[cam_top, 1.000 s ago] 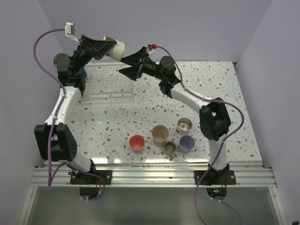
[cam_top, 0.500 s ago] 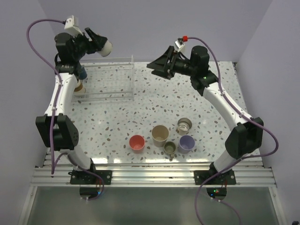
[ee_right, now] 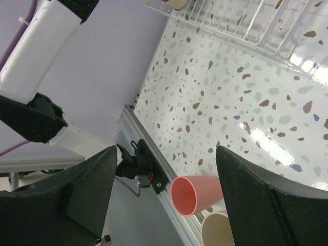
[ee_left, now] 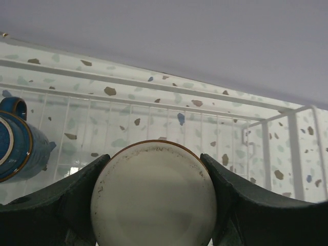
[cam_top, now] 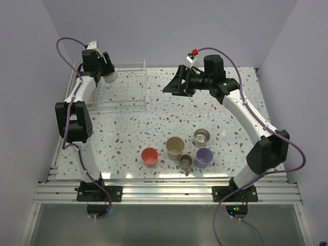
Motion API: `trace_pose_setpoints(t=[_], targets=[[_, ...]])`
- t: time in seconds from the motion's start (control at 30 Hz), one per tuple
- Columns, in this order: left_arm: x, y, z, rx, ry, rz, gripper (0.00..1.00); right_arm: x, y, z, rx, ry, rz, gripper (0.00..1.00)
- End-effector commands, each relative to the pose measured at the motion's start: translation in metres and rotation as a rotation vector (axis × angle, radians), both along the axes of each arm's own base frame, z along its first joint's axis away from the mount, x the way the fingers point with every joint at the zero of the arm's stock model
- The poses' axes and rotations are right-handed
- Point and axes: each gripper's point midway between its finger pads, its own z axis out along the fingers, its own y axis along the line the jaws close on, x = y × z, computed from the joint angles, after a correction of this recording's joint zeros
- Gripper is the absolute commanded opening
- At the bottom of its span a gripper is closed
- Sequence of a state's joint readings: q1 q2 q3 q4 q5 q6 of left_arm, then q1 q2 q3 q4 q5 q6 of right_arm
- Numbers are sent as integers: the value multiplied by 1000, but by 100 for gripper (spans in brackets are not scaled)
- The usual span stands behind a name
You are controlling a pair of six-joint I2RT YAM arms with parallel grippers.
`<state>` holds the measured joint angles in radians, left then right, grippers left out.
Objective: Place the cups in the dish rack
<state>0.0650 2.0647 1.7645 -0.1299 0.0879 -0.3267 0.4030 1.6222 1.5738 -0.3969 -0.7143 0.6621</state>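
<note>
Top external view shows me the speckled white table (cam_top: 154,123) in a pale purple room, with the dish rack (cam_top: 123,106) at its far left corner. My left gripper (cam_top: 106,70) hangs over the rack, squeezing a beige cup (ee_left: 154,197) by its sides near a blue cup (ee_left: 15,138) in the rack, so I think I must lower it between the wires and let go. My right gripper (cam_top: 174,84) is spread wide and holds nothing, and I think it should go next for the five cups (cam_top: 175,146) near the front edge.

Red cup (cam_top: 149,156), beige cup (cam_top: 175,147), olive cup (cam_top: 185,162), lavender cup (cam_top: 204,157) and steel cup (cam_top: 201,137) stand clustered; cream cup (ee_left: 154,197) hangs over the white rack (ee_left: 154,84), blue cup (ee_left: 13,138) lying inside.
</note>
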Motion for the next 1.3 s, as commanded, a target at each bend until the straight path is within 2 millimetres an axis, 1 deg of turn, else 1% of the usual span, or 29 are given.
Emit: trace_pose_setpoints(t=[0.0, 0.03, 0.07, 0.1, 0.13, 0.17, 0.2, 0.23, 0.27, 0.3, 0.4, 0.53, 0.57, 0.6, 0.63, 0.67, 0.7, 0.73, 0.8, 0.83, 0.87, 0.93, 1.0, 1.03, 1.1, 1.13, 1.2, 1.23, 1.27], targets=[[22, 25, 16, 123, -62, 87, 0, 8, -6, 14, -48, -92, 6, 81], [26, 29, 19, 135, -70, 100, 0, 9, -7, 12, -58, -93, 8, 81], [29, 32, 17, 144, -67, 115, 0, 12, -9, 10, -64, -92, 1, 81], [33, 33, 5, 159, -51, 111, 0, 14, -9, 10, -68, -95, -1, 81], [37, 34, 7, 163, -59, 113, 0, 16, -10, 9, -71, -95, -4, 80], [40, 36, 5, 163, -62, 120, 0, 18, -11, 8, -73, -94, -9, 80], [43, 36, -3, 163, -53, 116, 0, 20, -12, 7, -75, -91, -14, 79], [45, 33, -6, 164, -54, 109, 0, 22, -13, 5, -78, -87, -20, 79], [47, 35, -8, 165, -58, 114, 0, 24, -15, 4, -80, -87, -26, 79], [48, 35, -17, 169, -44, 118, 0, 26, -15, 5, -81, -89, -31, 79], [50, 42, -25, 190, -40, 151, 0, 29, -19, 4, -89, -89, -44, 79], [53, 44, -30, 204, -49, 154, 0, 32, -23, 2, -100, -89, -65, 79], [54, 45, -31, 208, -53, 157, 2, 32, -24, 2, -100, -90, -70, 79], [54, 47, -34, 209, -48, 160, 5, 33, -25, 2, -102, -89, -74, 79], [55, 45, -36, 209, -45, 155, 13, 33, -25, 1, -106, -92, -75, 80], [59, 46, -29, 210, -80, 158, 16, 33, -26, 0, -112, -93, -75, 80], [60, 47, -31, 214, -77, 157, 20, 33, -26, -2, -117, -89, -78, 80], [61, 46, -31, 214, -79, 154, 26, 33, -28, -5, -124, -83, -78, 80], [63, 47, -34, 212, -80, 157, 32, 33, -29, -7, -128, -79, -82, 80], [63, 46, -34, 210, -80, 156, 41, 33, -29, -6, -126, -83, -84, 80], [64, 46, -34, 211, -82, 156, 46, 33, -30, -5, -124, -84, -87, 80], [66, 45, -35, 204, -84, 159, 54, 32, -30, -5, -123, -85, -89, 80], [67, 45, -39, 201, -79, 155, 57, 32, -30, -6, -125, -83, -92, 80], [67, 45, -39, 196, -76, 156, 65, 32, -31, -5, -122, -83, -95, 80], [66, 46, -40, 196, -71, 166, 73, 31, -31, -6, -124, -82, -96, 81], [66, 46, -41, 193, -70, 168, 82, 31, -31, -5, -123, -84, -97, 81], [66, 42, -39, 185, -72, 155, 89, 31, -32, -6, -124, -80, -100, 81], [66, 41, -38, 181, -72, 145, 94, 30, -32, -5, -124, -82, -100, 81], [66, 38, -38, 180, -71, 138, 96, 29, -33, -6, -126, -79, -102, 81]])
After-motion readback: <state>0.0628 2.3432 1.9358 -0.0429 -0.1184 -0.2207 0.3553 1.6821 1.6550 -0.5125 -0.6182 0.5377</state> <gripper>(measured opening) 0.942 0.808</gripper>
